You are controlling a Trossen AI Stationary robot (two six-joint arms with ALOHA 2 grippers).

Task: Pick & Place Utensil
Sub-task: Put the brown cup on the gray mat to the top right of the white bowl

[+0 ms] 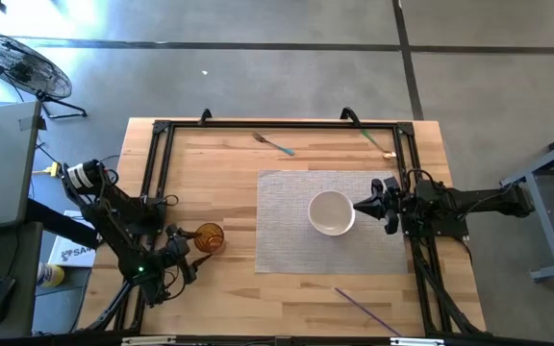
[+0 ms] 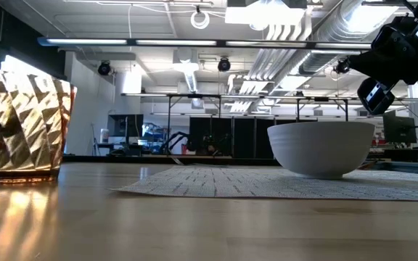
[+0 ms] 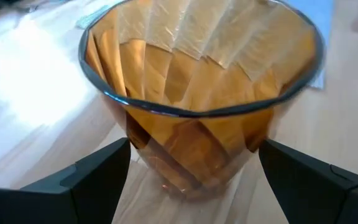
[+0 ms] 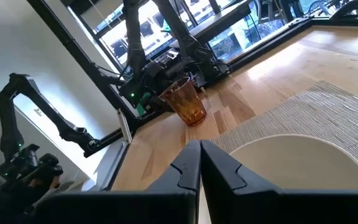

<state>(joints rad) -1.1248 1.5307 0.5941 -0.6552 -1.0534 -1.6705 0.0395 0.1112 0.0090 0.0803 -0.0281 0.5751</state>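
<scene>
Start at your left arm: its gripper [image 1: 188,252] sits at the left edge of the wooden table [image 1: 229,173], jaws spread wide on either side of the amber faceted glass [image 1: 209,237]. The wrist view shows a dark finger [image 3: 98,177] on each flank of the glass [image 3: 201,93], and you cannot tell whether the pads actually touch it. No utensil lies near that gripper. Moving right along the far edge, a fork [image 1: 272,144] lies on bare wood just beyond the grey placemat [image 1: 287,226], its long axis running slantwise, roughly along the edge, well apart from both arms. Along the near edge a thin purple utensil [image 1: 364,306], too slender to identify, lies diagonally just off the mat's near right corner. In the middle of the mat stands the white bowl [image 1: 332,212], upright and apparently empty. Your right gripper [image 1: 362,206] hovers just beside the bowl's right rim with its fingers pressed together and nothing between them. A third utensil with a green handle [image 1: 378,142] lies slantwise by the far right corner, close to the black frame rail [image 1: 407,154]. That one is nearest your right arm, lying toward the far edge from its closed fingertips. Judging by this, the right arm has open mat and wood to swing across, though the rail crowds the approach and the bowl stands close on the inner side.
</scene>
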